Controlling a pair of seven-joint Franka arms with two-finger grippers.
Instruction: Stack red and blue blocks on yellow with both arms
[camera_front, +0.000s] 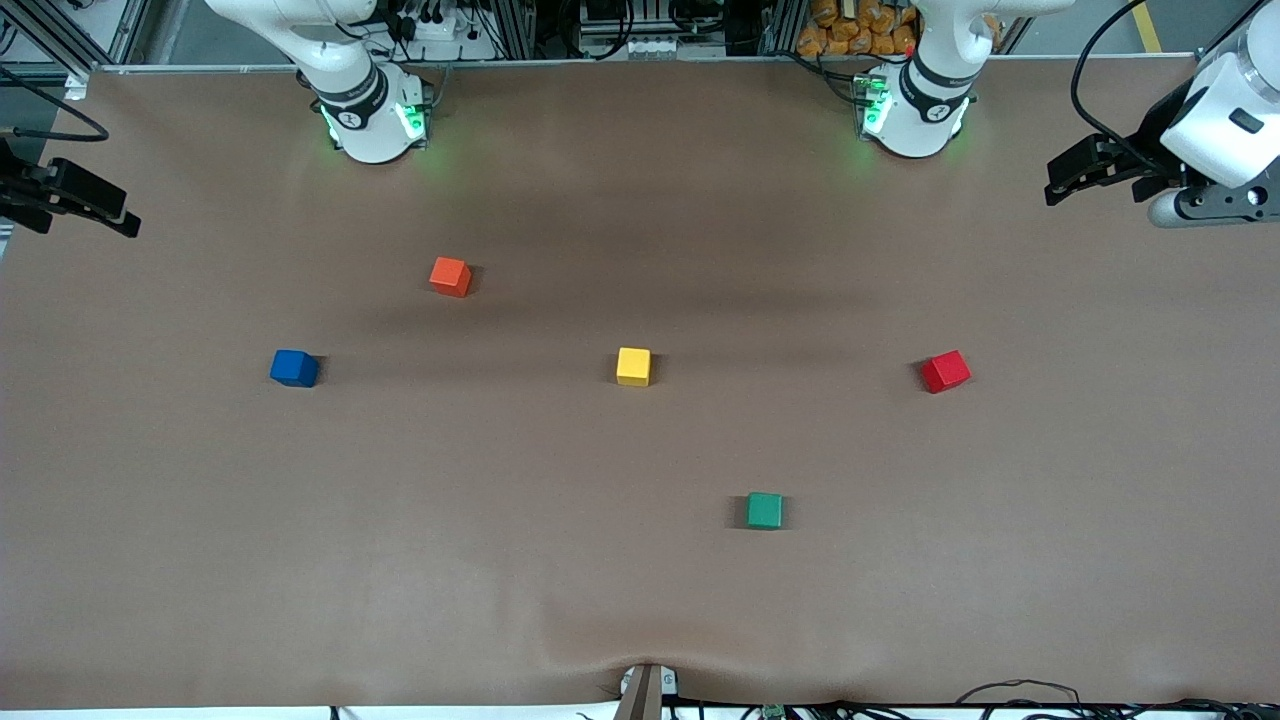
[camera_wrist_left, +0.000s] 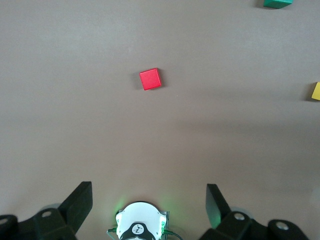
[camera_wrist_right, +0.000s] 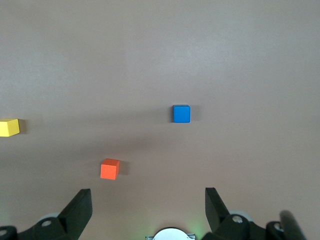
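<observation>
The yellow cube (camera_front: 633, 366) sits mid-table. The red block (camera_front: 945, 371) lies toward the left arm's end, level with the yellow cube, and the blue block (camera_front: 294, 368) toward the right arm's end. My left gripper (camera_front: 1060, 182) hangs high over the left arm's end of the table, open and empty; its wrist view shows the red block (camera_wrist_left: 150, 79) far below the spread fingers (camera_wrist_left: 80, 202). My right gripper (camera_front: 118, 215) hangs over the right arm's end, open and empty, with the blue block (camera_wrist_right: 181, 113) well below it.
An orange-red cube (camera_front: 450, 276) lies farther from the front camera than the blue block. A green cube (camera_front: 765, 510) lies nearer than the yellow cube. The arm bases (camera_front: 375, 120) (camera_front: 915, 115) stand at the table's back edge.
</observation>
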